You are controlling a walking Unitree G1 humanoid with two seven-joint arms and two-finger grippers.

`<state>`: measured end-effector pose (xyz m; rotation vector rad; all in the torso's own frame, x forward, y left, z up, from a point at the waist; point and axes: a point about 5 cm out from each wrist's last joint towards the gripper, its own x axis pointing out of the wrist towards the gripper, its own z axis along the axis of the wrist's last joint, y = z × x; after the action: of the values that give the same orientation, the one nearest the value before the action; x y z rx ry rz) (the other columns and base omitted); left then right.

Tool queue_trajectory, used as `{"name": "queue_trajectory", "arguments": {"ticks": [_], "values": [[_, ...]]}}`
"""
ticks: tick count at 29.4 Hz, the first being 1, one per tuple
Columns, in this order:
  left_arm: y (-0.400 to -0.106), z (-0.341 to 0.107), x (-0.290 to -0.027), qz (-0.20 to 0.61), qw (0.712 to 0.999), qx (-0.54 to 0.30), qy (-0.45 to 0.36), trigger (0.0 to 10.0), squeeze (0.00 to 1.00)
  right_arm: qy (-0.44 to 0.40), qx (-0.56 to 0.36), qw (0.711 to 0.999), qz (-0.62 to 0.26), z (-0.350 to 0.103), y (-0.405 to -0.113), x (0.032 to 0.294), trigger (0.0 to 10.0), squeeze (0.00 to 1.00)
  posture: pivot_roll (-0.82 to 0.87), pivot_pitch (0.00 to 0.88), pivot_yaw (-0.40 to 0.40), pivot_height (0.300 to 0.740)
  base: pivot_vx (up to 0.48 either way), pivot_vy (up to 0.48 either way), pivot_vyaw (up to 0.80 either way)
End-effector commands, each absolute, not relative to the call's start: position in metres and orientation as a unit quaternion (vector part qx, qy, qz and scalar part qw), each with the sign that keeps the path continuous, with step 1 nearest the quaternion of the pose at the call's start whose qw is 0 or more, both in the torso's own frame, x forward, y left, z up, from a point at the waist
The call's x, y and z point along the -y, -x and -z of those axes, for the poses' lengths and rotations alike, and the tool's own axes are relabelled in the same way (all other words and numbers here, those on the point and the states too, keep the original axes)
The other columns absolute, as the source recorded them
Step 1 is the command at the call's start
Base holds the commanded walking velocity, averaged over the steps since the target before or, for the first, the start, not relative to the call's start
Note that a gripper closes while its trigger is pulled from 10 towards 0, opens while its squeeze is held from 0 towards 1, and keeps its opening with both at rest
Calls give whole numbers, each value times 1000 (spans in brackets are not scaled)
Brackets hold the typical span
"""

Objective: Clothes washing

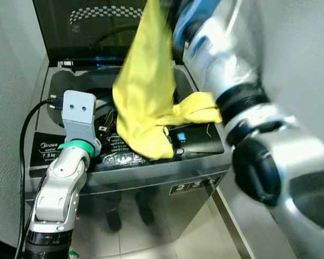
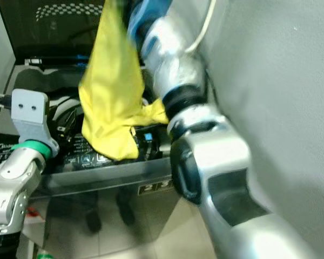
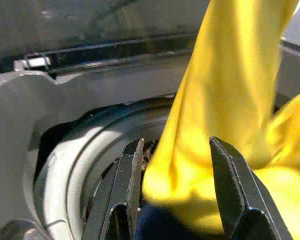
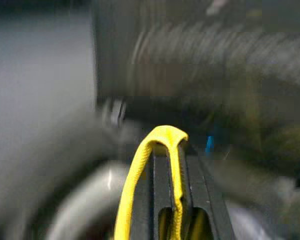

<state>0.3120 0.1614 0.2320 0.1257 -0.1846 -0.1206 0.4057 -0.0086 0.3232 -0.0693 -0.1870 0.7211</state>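
Garment: yellow cloth hangs from the upper centre of the frame down over the open top of the washing machine, its lower fold draped on the control panel at the front rim.
Right gripper: raised at the top of the frame, jaws together and clamped on a fold of the yellow cloth, which loops over the black fingertips in the right wrist view.
Left gripper: low at centre left, over the drum opening; jaws apart, with the hanging cloth between the two black fingers in the left wrist view.
Machine: top-loader, dark lid standing open at the upper left, steel front reflecting the floor.
Writing: "Midea" and "7.5kg" can be made out on the panel's left end; a badge on the front is too blurred to read.
Cable: black lead curves down the left side.
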Motion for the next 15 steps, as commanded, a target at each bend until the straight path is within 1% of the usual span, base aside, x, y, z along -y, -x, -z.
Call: {"name": "queue_trajectory", "arguments": {"ticks": [1, 4, 5, 6, 7, 8, 9, 10, 11, 12, 13, 14, 15], "values": [[-313, -229, -158, 71, 992, 78, -66, 10000, 0, 117, 61, 923, -361, -313, -406, 8, 10000, 0, 191, 52, -12, 740, 0, 0, 0], [-313, -229, -157, 73, 992, 77, -67, 10000, 0, 130, 35, 923, -360, -302, -407, 9, 10000, 0, 190, 49, -3, 740, 0, 0, 0], [-313, -229, -157, 77, 992, 77, -68, 10000, 0, 126, 20, 927, -352, -297, -408, 12, 10000, 369, 190, 49, -3, 740, 0, 0, 0], [-313, -229, -156, 79, 992, 76, -69, 10000, 0, 119, 13, 932, -343, -294, -409, 15, 10000, 659, 191, 46, 2, 740, 0, 0, 0], [-313, -229, -156, 79, 992, 76, -69, 10000, 0, 119, 13, 932, -343, -294, -409, 15, 10000, 659, 191, 46, 2, 740, 0, 0, 0], [-314, -229, -156, 80, 991, 76, -70, 10000, 0, 106, 15, 938, -330, -297, -411, 19, 10000, 1000, 191, 46, 2, 740, 0, 0, 0], [-314, -230, -156, 81, 991, 77, -70, 10000, 0, 100, 26, 943, -318, -303, -412, 22, 10000, 1000, 193, 44, 7, 740, 0, 0, 0], [-314, -230, -156, 82, 991, 77, -71, 10000, 0, 97, 36, 946, -307, -308, -413, 24, 10000, 933, 193, 44, 7, 740, 0, 0, 0], [-314, -230, -156, 82, 991, 77, -71, 10000, 0, 90, 45, 949, -298, -314, -414, 27, 10000, 933, 193, 44, 7, 740, 0, 0, 0], [-314, -231, -156, 83, 991, 77, -72, 10000, 0, 81, 50, 950, -297, -319, -414, 30, 10000, 0, 194, 42, 8, 740, 0, 0, 0], [-314, -231, -156, 83, 991, 77, -72, 10000, 0, 81, 50, 950, -297, -319, -414, 30, 10000, 0, 194, 42, 8, 740, 0, 0, 0], [-315, -231, -156, 84, 991, 78, -73, 10000, 0, 54, 47, 950, -305, -328, -415, 35, 10000, 0, 194, 43, 9, 740, 0, 0, 0], [-315, -231, -156, 84, 991, 78, -73, 10000, 0, 54, 47, 950, -305, -328, -415, 35, 10000, 0, 194, 43, 9, 740, 0, 0, 0]]}}
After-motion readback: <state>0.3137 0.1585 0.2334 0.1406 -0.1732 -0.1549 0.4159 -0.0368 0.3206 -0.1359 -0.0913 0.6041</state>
